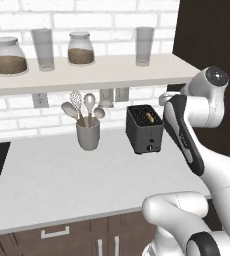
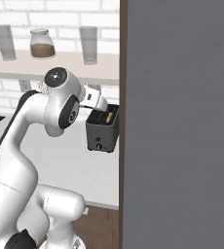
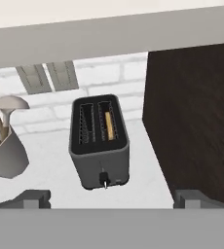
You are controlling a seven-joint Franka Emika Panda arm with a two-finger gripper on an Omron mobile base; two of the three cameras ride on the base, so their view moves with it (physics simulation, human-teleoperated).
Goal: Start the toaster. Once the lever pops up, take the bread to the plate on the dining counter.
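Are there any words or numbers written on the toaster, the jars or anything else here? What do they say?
None: no readable word, number or sign shows in any view.
Boxy dark grey toaster: front face with a lever and a knob, no lettering.
Two glass jars with brown filling: no labels.
Grey wall outlets: blank.

The white arm rises from the base, folds at a dark-banded elbow and reaches forward — its round wrist joint held high, the hand angled downward. In the hand view the gripper point(image 3: 112, 198) has its two dark fingertips point(image 3: 33, 197) spread wide apart — nothing sits between them, nothing is touched.
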